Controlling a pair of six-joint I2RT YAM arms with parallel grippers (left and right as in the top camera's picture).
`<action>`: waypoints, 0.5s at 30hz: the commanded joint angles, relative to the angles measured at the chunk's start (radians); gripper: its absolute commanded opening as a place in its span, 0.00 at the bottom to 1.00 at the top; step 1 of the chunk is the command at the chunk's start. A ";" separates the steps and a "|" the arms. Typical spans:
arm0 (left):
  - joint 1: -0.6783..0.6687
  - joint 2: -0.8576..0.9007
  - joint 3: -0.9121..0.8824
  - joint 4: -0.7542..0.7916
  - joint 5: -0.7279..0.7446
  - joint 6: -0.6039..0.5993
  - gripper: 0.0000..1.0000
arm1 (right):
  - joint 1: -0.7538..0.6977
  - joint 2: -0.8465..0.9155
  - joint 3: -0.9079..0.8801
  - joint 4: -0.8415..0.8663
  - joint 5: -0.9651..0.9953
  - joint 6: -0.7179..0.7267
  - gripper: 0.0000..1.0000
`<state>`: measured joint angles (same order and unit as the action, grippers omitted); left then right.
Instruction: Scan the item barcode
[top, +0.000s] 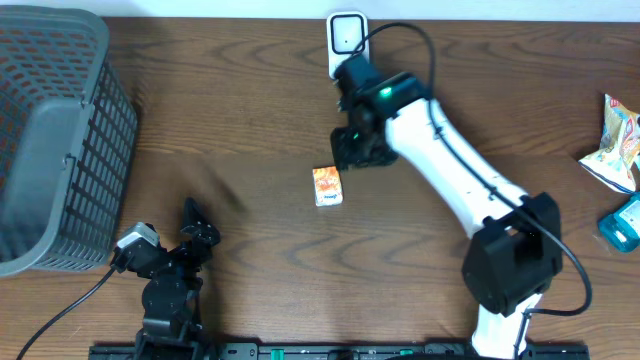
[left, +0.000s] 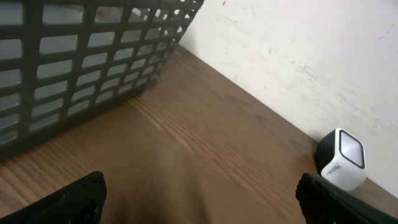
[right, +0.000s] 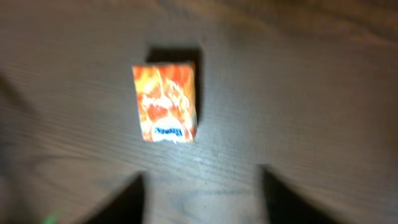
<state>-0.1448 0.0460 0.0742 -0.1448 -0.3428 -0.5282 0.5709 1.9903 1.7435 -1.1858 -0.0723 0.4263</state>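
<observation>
The item is a small orange box lying flat on the wooden table, apart from both arms. In the blurred right wrist view the orange box lies ahead of the fingers with bare table between. My right gripper hovers just up and right of the box, jaws apart and empty. A white barcode scanner stands at the table's far edge behind the right arm. My left gripper rests near the front left, wide open with nothing in it.
A grey mesh basket fills the left side of the table. A snack packet and a teal object lie at the right edge. A white wall rises behind the scanner.
</observation>
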 joint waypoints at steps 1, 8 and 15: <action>0.002 -0.001 -0.024 -0.010 -0.006 -0.008 0.98 | 0.043 0.025 -0.079 0.004 0.222 0.158 0.01; 0.002 -0.001 -0.024 -0.010 -0.006 -0.008 0.98 | 0.095 0.025 -0.308 0.256 0.299 0.235 0.01; 0.002 -0.001 -0.024 -0.010 -0.006 -0.008 0.98 | 0.145 0.026 -0.393 0.447 0.260 0.220 0.01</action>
<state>-0.1448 0.0460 0.0742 -0.1448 -0.3424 -0.5285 0.6872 2.0094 1.3750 -0.7662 0.1833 0.6289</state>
